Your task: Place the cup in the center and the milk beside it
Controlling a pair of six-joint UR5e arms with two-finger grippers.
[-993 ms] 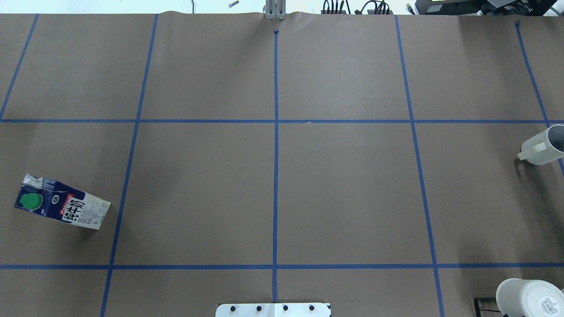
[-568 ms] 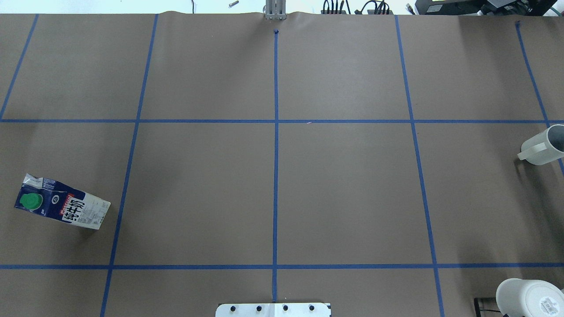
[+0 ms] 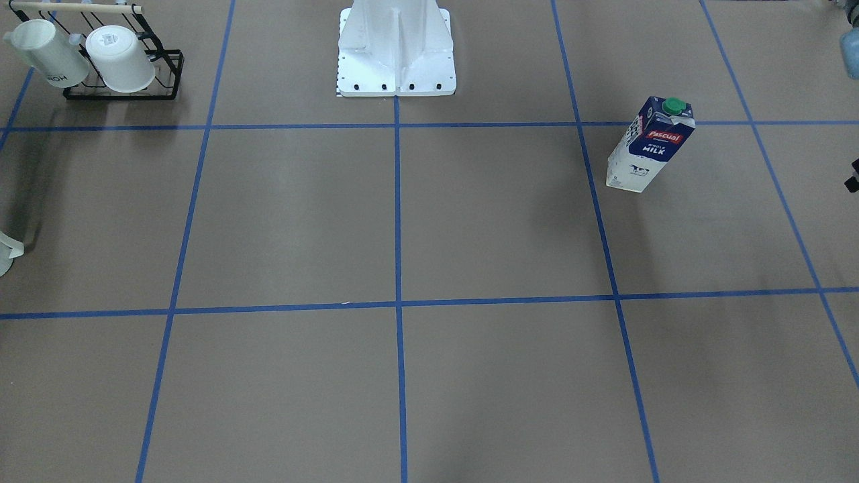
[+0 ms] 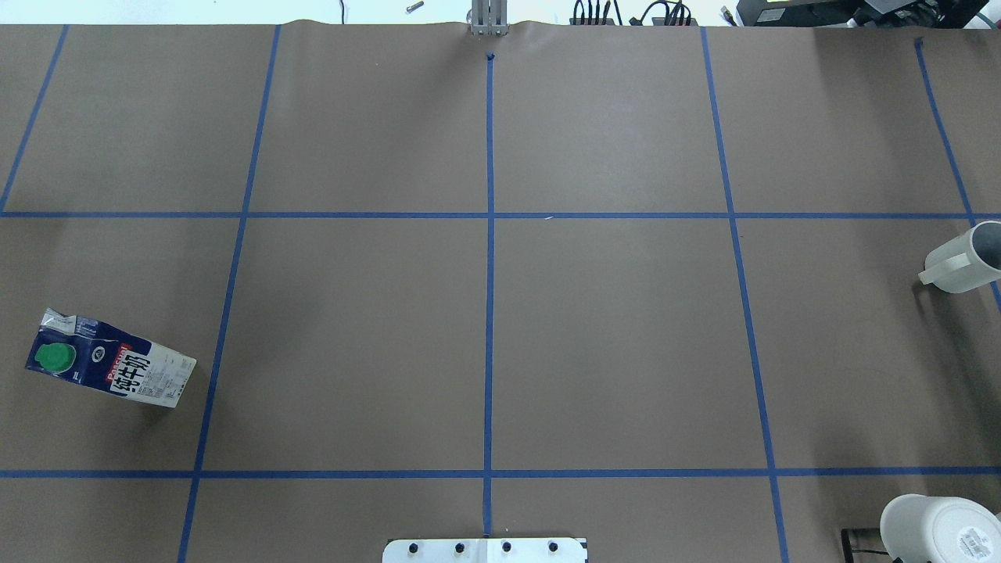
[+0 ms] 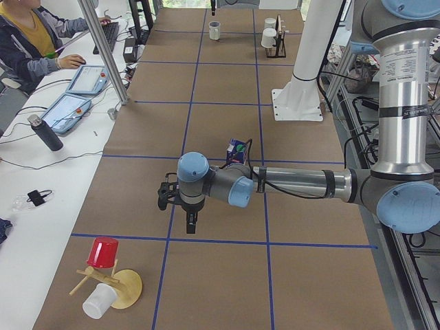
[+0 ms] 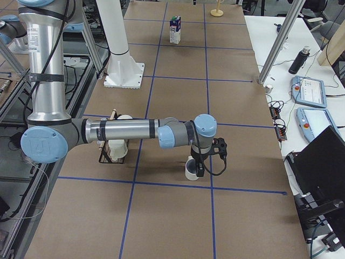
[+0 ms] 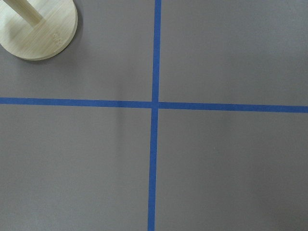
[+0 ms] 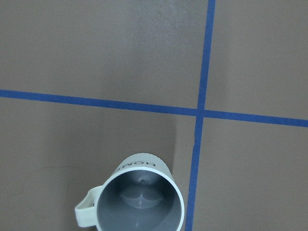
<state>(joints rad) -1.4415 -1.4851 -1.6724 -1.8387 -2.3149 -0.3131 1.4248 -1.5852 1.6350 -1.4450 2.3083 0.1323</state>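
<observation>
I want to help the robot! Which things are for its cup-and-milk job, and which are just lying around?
For the job:
cup
milk carton
center of the table

Just lying about:
black wire rack
white mugs on the rack
wooden stand
red cup

One milk carton (image 3: pixel 649 144) stands on the desk (image 4: pixel 626 352), near the left gripper (image 5: pixel 190 223). White mugs number three: one cup (image 8: pixel 139 202) directly under the right gripper (image 6: pixel 199 171), and two rack mugs (image 3: pixel 119 60) on the single black wire rack (image 3: pixel 124 94) beside that gripper. One wooden stand (image 5: pixel 117 287) near the left gripper has two cups at it, one red cup (image 5: pixel 103 252) and one white cup (image 5: pixel 100 301). There are two arms, the left arm (image 5: pixel 302 184) and the right arm (image 6: pixel 118 130), each with one gripper.
</observation>
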